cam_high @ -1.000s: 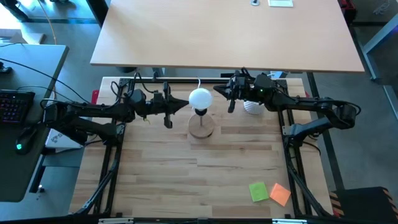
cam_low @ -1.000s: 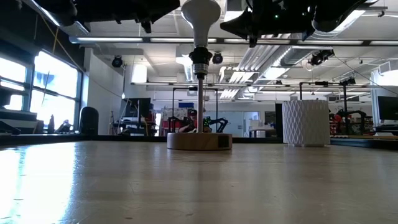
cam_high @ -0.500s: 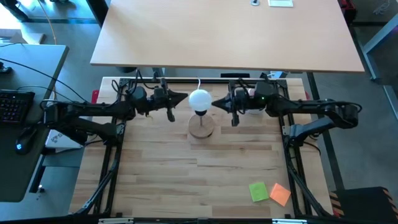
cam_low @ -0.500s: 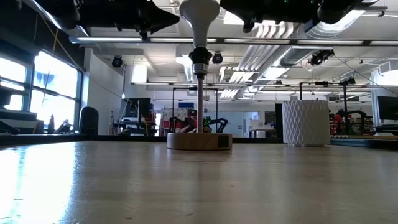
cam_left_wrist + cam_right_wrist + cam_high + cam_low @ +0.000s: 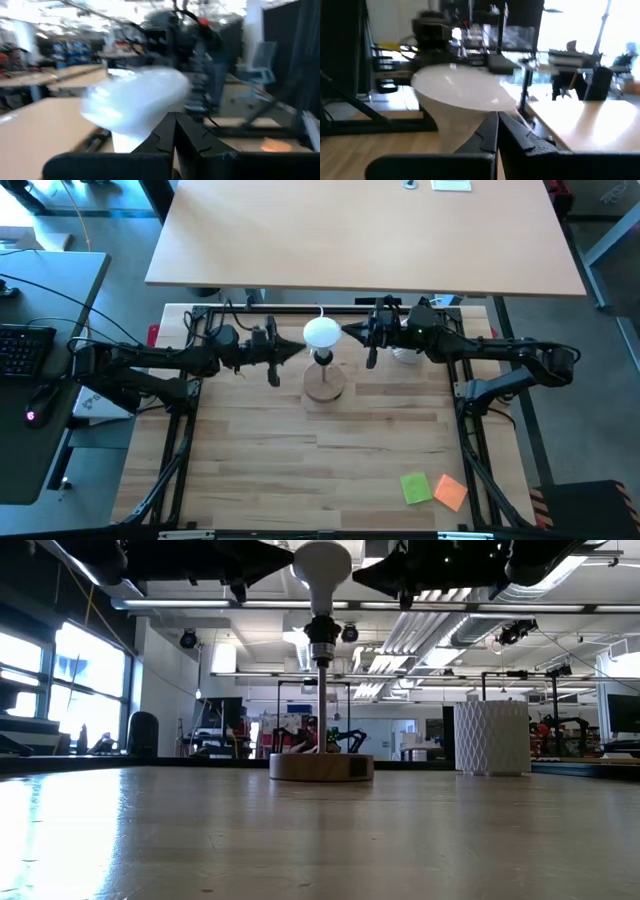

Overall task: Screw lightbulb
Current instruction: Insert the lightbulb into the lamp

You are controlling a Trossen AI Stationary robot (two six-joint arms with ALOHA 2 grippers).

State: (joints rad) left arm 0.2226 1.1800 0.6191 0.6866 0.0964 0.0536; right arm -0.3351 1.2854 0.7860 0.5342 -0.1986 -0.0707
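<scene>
Now | both end effectors closed, flanking lightbulb

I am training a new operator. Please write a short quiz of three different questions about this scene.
1. True or false: the lightbulb lies flat on the table.
2. Which pincer is shut: A) only the left pincer B) only the right pincer C) both?
3. Fill in: the white ribbed cup stands on the ____ arm's side of the lamp base.

Key: 1 false, it stands upright on the lamp; 2 C; 3 right.
</scene>
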